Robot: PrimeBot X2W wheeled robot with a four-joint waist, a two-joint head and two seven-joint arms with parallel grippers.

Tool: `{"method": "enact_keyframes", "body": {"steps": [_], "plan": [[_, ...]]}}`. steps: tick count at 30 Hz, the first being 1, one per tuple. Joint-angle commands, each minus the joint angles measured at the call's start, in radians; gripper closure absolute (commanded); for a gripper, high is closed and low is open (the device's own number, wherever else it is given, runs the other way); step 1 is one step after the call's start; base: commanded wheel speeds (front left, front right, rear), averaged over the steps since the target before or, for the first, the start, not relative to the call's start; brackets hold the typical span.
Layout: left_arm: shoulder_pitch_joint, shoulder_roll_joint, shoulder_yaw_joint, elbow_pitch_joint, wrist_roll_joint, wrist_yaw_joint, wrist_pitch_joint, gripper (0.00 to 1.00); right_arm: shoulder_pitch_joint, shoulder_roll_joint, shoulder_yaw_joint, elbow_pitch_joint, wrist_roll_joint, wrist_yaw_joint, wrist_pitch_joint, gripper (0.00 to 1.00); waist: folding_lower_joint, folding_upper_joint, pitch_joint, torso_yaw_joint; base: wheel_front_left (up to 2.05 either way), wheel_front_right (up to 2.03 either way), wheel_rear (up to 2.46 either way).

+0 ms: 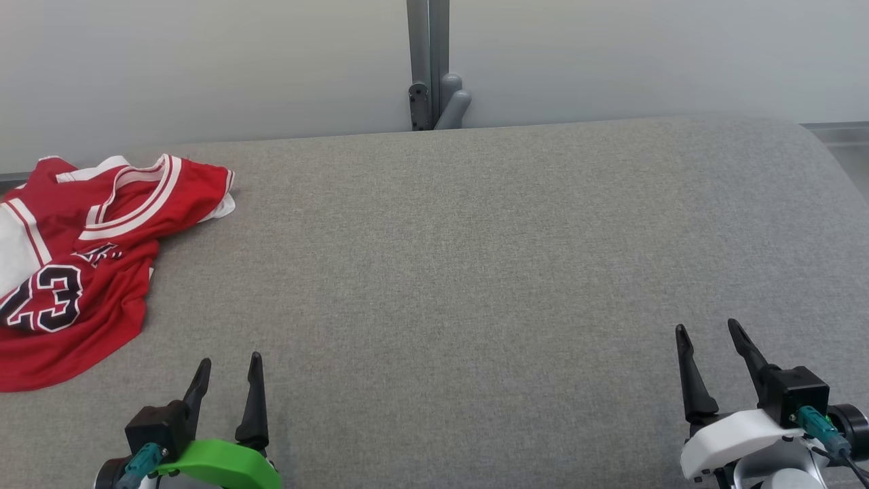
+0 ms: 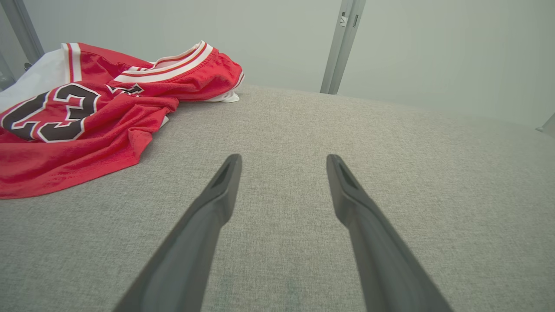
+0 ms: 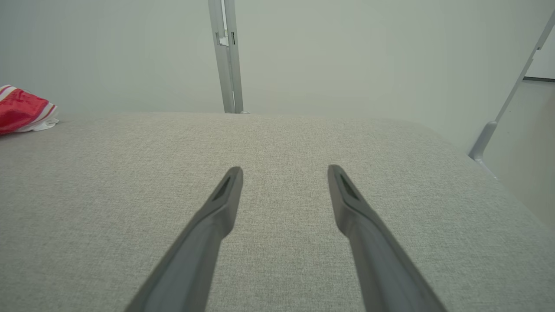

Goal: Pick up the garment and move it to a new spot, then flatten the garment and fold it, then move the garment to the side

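The garment (image 1: 81,265) is a red jersey with white trim and a dark number, lying crumpled at the left edge of the grey padded table (image 1: 461,258). In the left wrist view the garment (image 2: 86,121) lies up and to the left of my fingers, apart from them. My left gripper (image 1: 229,362) stands open near the front edge, just right of the jersey's hem, holding nothing. At the front right my right gripper (image 1: 707,328) is open and empty too, far from the cloth. A corner of the garment (image 3: 21,113) shows at the far left of the right wrist view.
A grey metal post (image 1: 429,64) with a bracket rises behind the table's far edge against a pale wall. The table's far right corner is rounded. Bare grey fabric stretches between the two grippers.
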Motion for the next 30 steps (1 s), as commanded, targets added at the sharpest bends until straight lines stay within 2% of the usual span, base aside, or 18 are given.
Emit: {"method": "enact_keyframes", "body": {"steps": [1, 13, 30], "plan": [[-0.001, 0.003, -0.002, 0.003, 0.006, -0.004, -0.01, 0.0, 0.002, -0.003, 0.001, 0.001, -0.02, 0.0, -0.01, 0.0, 0.0, 0.0, 0.0, 0.0, 0.0, 0.0, 0.0], [-0.02, -0.001, -0.012, 0.024, -0.008, -0.004, -0.028, 0.0, 0.008, -0.003, 0.0, 0.022, -0.075, 0.0, -0.028, 0.0, 0.0, 0.0, -0.001, 0.0, 0.0, 0.0, 0.0], [-0.029, 0.003, -0.021, 0.038, -0.017, -0.004, -0.027, 0.0, 0.007, 0.0, 0.003, 0.013, -0.074, 0.0, -0.027, 0.0, 0.0, 0.0, -0.008, 0.018, 0.0, 0.0, 0.0]]}}
